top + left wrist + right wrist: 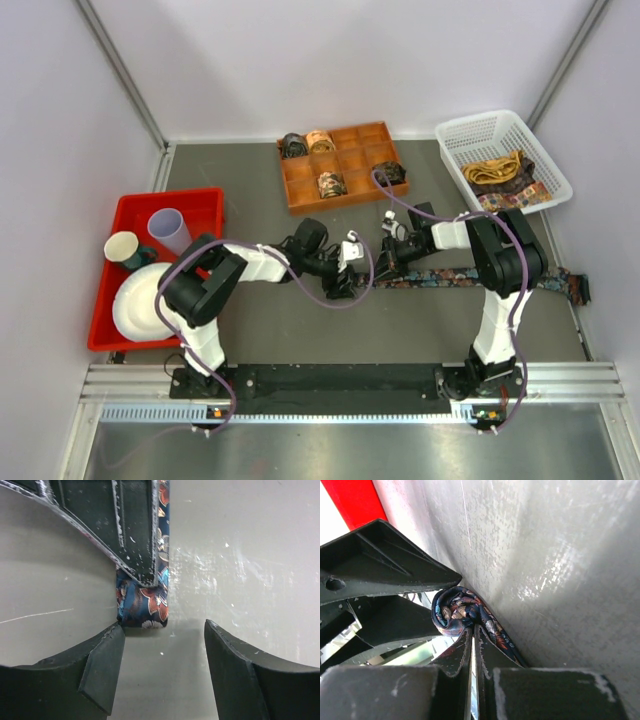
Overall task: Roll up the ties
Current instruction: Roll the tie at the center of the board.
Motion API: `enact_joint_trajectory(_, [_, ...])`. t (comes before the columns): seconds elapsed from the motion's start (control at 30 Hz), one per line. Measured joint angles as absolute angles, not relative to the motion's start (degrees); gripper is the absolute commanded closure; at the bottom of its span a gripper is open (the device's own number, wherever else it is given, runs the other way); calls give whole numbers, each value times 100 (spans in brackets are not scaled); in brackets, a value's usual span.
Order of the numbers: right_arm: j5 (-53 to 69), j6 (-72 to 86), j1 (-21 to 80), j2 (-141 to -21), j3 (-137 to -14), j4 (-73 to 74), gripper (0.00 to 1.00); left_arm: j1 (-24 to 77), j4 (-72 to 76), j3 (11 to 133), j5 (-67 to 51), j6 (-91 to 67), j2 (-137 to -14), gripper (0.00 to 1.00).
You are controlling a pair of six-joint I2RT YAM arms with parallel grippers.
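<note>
The left gripper (162, 626) sits low over the grey table (260, 330) with its jaws spread wide and nothing between them, just beside the folded-over end of a dark floral tie (440, 279) near the middle of the table. The right gripper (473, 630) is pinched tight on that curled end, and from there the tie lies flat and runs off to the right, under the right arm. On the far side, a wooden tray (340, 206) holds four coiled ties (332, 184) in its compartments, and to its right a white basket (465, 130) holds loose ties (500, 172).
</note>
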State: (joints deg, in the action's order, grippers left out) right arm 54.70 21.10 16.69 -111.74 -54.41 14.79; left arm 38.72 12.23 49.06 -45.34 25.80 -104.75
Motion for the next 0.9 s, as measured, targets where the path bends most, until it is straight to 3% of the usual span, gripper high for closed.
enact_joint_trajectory(0.43, [5389,2104,1619,-11174,-5448,1594,100,3951,2462,4840,-4215,2368,-10836,39])
enact_joint_trajectory(0.7, [5365,2102,1605,-11192,-5498,1682,100,4086,2689,4838,-4272,2561,-10956,69])
enact_joint_trajectory(0.9, [5391,1992,1594,-11214,-5568,1798,97,4106,2126,5054,-4169,2858,-10923,80])
